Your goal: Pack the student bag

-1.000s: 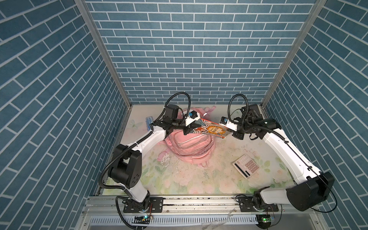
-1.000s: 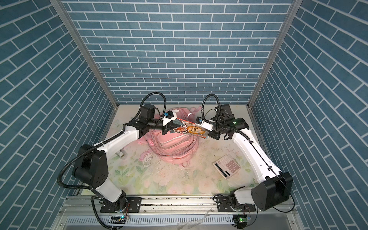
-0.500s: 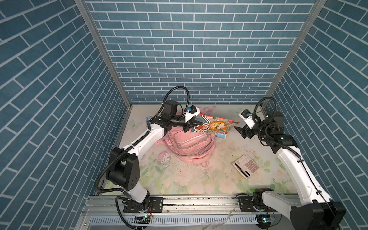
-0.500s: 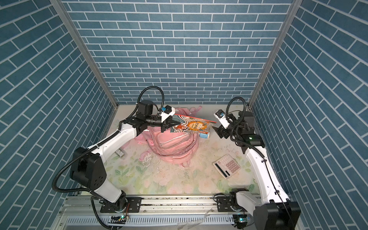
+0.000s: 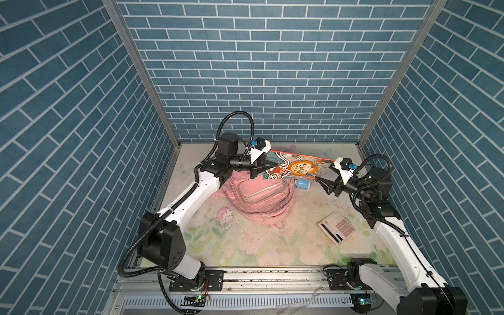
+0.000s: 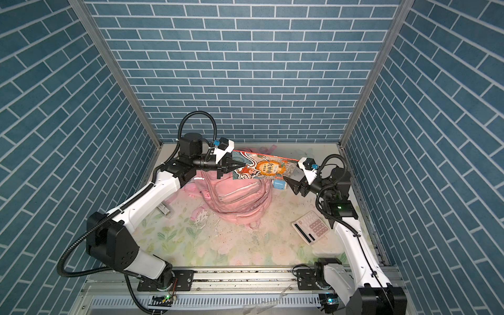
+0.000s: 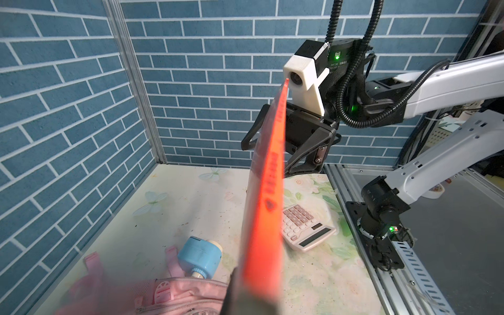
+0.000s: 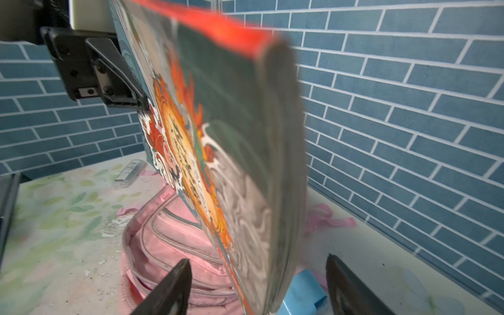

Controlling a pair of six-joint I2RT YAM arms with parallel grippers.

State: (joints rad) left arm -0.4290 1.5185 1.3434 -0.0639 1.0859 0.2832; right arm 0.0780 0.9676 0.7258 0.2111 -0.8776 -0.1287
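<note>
The student bag (image 5: 261, 196) (image 6: 234, 196) is a pink backpack lying in the middle of the table. Above it hangs a colourful book (image 5: 297, 169) (image 6: 264, 169) with an orange-red spine (image 7: 270, 191), held on edge. My left gripper (image 5: 268, 166) (image 6: 237, 165) (image 7: 251, 300) is shut on the book's left end. My right gripper (image 5: 323, 181) (image 6: 289, 182) (image 8: 257, 259) is open at the book's right end. Its jaws stand on either side of the book's edge (image 8: 283, 163) with a gap on each side. The bag (image 8: 169, 240) lies below.
A blue cylindrical item (image 5: 302, 184) (image 7: 200, 255) lies on the table just right of the bag, under the book. A white calculator with pink keys (image 5: 338, 227) (image 6: 313, 226) lies front right. A small clear item (image 6: 163, 209) rests left of the bag. Brick walls enclose three sides.
My right gripper let go of the book, opened and drew back to the right, then came in again around the book's right edge. The left gripper kept its hold and lifted the book slightly.
</note>
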